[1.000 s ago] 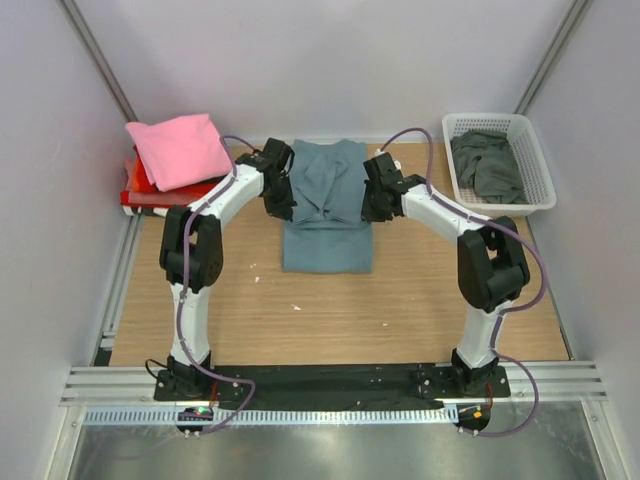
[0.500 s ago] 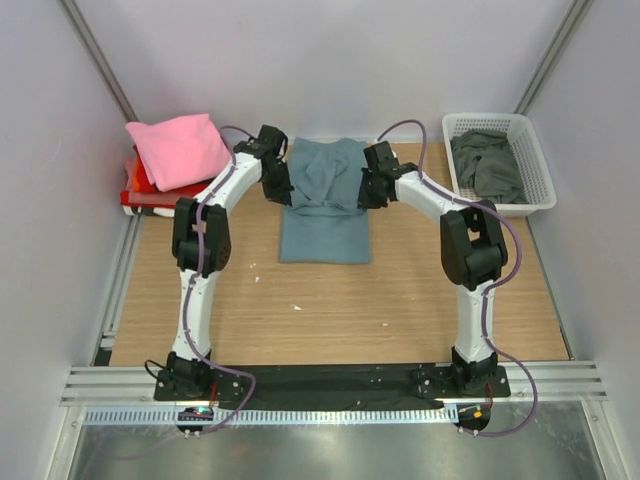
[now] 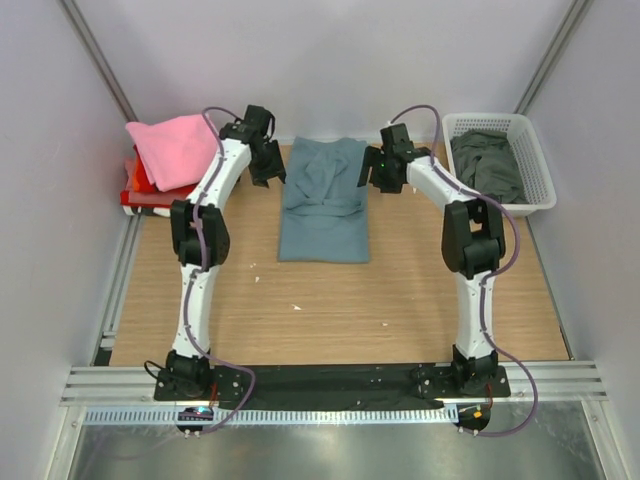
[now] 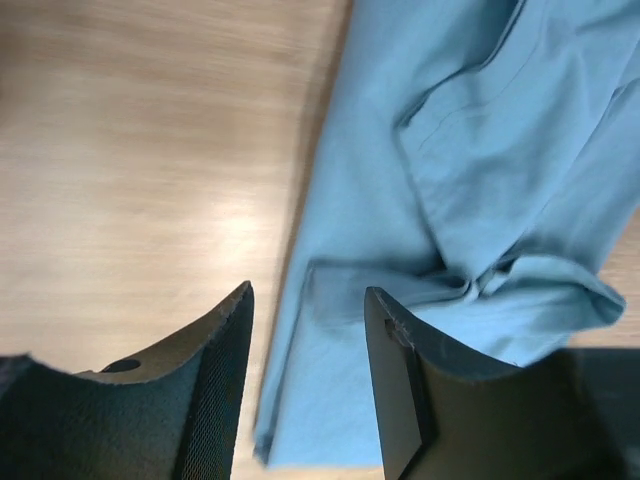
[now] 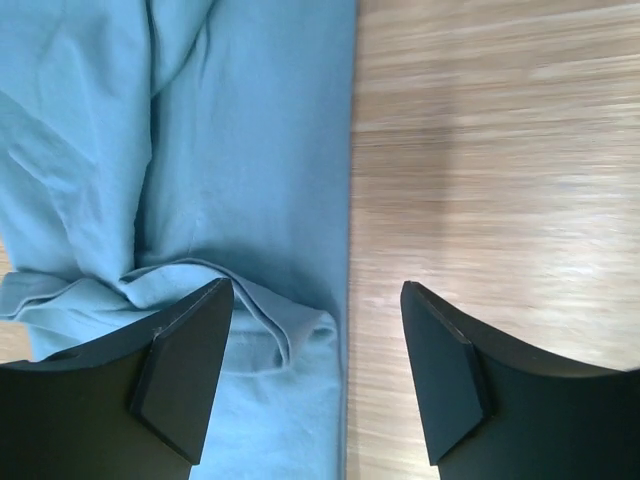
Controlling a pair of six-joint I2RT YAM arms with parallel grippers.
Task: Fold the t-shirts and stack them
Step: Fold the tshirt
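Note:
The slate-blue t-shirt lies folded lengthways at the middle of the far half of the table, with a rumpled fold across it. My left gripper hovers open over its left edge, holding nothing. My right gripper hovers open over its right edge, also holding nothing. At the far left a folded pink t-shirt tops a stack, with a red t-shirt beneath it. A dark grey-green t-shirt lies crumpled in the basket.
The white lattice basket stands at the far right corner. Bare wooden table stretches between the blue shirt and the arm bases. Grey walls close in on the left, right and back.
Both grippers were shut on the blue shirt's side edges; they carried them toward the far side, opened and let go. The shirt's near edge slid slightly farther away.

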